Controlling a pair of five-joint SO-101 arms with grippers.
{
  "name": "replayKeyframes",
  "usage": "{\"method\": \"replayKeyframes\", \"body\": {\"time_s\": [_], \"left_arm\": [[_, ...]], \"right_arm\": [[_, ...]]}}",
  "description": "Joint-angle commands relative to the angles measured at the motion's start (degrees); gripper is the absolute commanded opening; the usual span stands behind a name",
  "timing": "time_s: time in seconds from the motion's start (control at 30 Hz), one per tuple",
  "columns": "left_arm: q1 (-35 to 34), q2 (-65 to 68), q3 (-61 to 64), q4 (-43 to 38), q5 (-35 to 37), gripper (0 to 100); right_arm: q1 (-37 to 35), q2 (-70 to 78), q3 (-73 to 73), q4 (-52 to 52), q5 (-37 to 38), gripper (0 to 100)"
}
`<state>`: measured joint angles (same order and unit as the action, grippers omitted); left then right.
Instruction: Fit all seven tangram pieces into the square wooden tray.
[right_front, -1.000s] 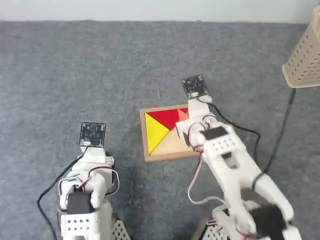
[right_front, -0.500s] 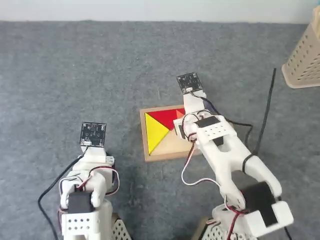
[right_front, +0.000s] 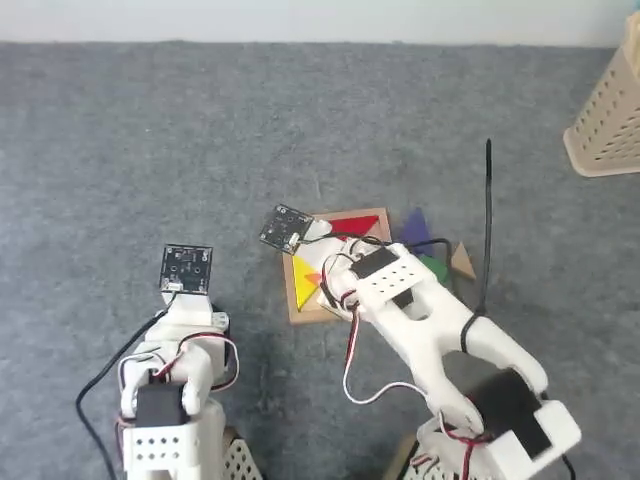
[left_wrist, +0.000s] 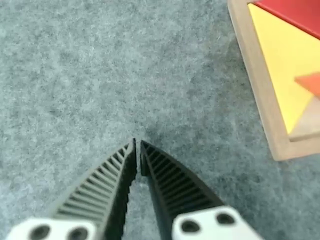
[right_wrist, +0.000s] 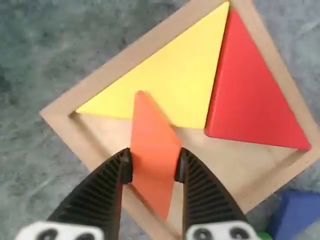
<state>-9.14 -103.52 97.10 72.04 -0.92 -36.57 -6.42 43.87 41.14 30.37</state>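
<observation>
The square wooden tray (right_wrist: 65, 125) holds a yellow triangle (right_wrist: 170, 80) and a red triangle (right_wrist: 245, 100). My right gripper (right_wrist: 153, 162) is shut on an orange parallelogram (right_wrist: 152, 145), held over the tray's bare wood beside the yellow triangle. In the high view the right arm (right_front: 400, 300) covers much of the tray (right_front: 292, 312). To the right of the tray lie a blue triangle (right_front: 413, 228), a green piece (right_front: 432, 268) and a tan triangle (right_front: 461, 262). My left gripper (left_wrist: 137, 146) is shut and holds nothing, over the carpet to the left of the tray (left_wrist: 255, 85).
A grey carpet covers the table. A cream perforated basket (right_front: 610, 110) stands at the far right edge. A black cable (right_front: 487, 220) rises right of the loose pieces. The left arm (right_front: 180, 350) sits at the near left.
The right arm has swung left across the tray with the orange piece, uncovering the loose pieces on the tray's right. The left arm has not moved.
</observation>
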Motion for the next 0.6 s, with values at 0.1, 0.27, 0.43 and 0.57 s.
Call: {"method": "replayKeyframes", "body": {"time_s": [0.1, 0.27, 0.43, 0.57], "left_arm": [[0.2, -1.1, -0.6, 0.4, -0.2, 2], [0.2, -1.1, -0.6, 0.4, -0.2, 2], [0.2, -1.1, -0.6, 0.4, -0.2, 2], [0.2, -1.1, -0.6, 0.4, -0.2, 2]], "right_arm": [[-0.6, -1.1, -2.8, 1.6, 0.6, 11.7], [-0.6, -1.4, -2.8, 2.2, 0.9, 14.3], [-0.5, -6.5, -2.2, 2.8, -1.1, 9.9], [-0.1, -14.7, 2.6, 0.8, -5.8, 8.4]]}}
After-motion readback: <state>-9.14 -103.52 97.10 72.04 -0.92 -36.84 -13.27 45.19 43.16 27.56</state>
